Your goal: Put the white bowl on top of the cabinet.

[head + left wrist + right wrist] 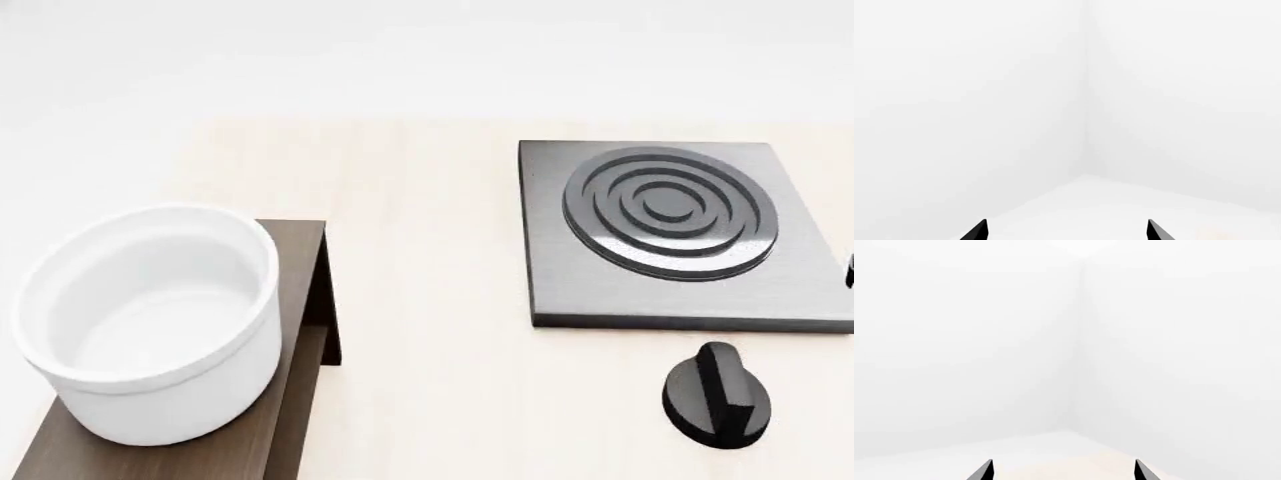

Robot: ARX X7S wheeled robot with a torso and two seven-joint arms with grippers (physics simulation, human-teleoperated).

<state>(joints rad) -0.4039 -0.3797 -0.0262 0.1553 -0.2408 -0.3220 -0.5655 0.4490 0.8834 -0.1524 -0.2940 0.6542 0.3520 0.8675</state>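
Note:
The white bowl (147, 320) stands upright on the flat top of the dark brown cabinet (296, 260) at the near left of the head view. It is deep, glossy and empty. Only the tip of my right gripper shows at the right edge of the head view. My left gripper (1066, 231) is open and empty, its two dark fingertips (977, 231) wide apart, facing a white room corner. My right gripper (1062, 471) is also open and empty, its fingertips (983, 471) wide apart, facing white walls. Neither wrist view shows the bowl or the cabinet.
A grey square stove plate (561, 260) with ringed burner lies on the pale table (427, 250) at the right. A black round knob (718, 394) sits in front of it. The dark tip of my right gripper shows at the right edge (849, 270).

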